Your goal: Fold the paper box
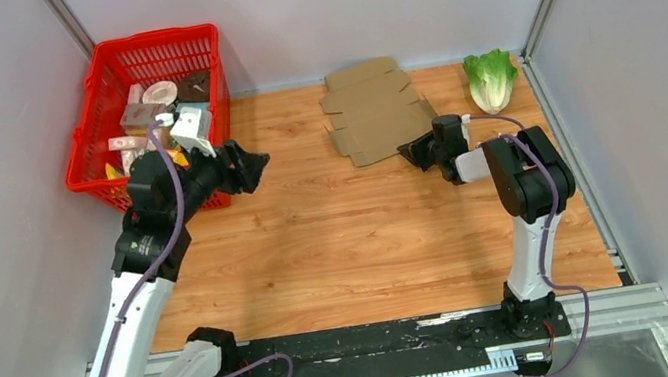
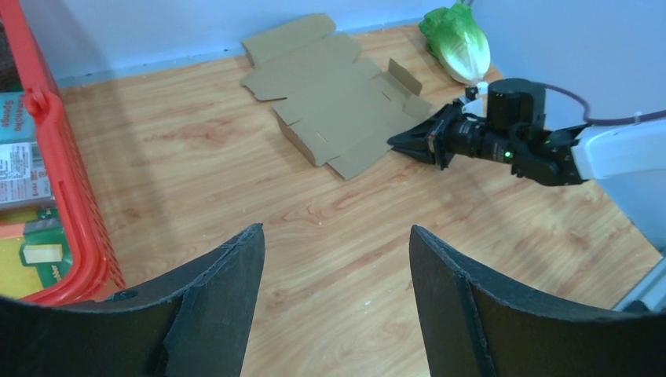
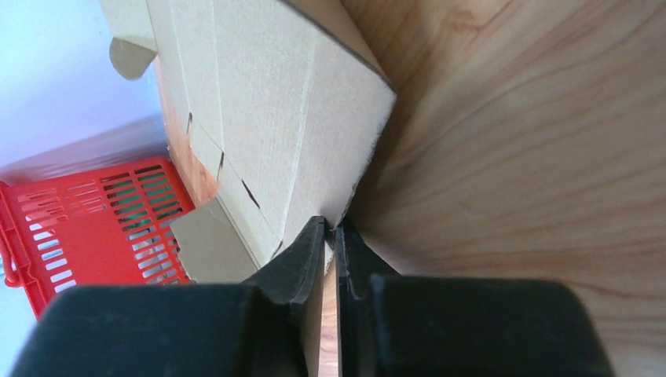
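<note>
The paper box (image 1: 376, 111) is not folded yet. It is a flat brown cardboard sheet with flaps, and it lies on the far part of the wooden worktop (image 1: 338, 238), close to the back wall. It sits between the red basket (image 1: 96, 115) on the left and a green lettuce (image 1: 492, 77) on the right, and it touches neither. In the left wrist view one small flap on the sheet's right side stands up a little. The right claw (image 1: 408, 151) is low at the near right edge of the sheet. In the right wrist view its two black fingers (image 3: 302, 251) are pressed almost together, with the thin cardboard edge pinched between them, so it is gripping the paper box. The left claw (image 1: 256, 165) is wide open and holds nothing. It hangs over the worktop just beside the near right corner of the red basket, well apart from the sheet, and it points toward the sheet. The basket holds some small colourful packs (image 1: 141, 113)
</note>
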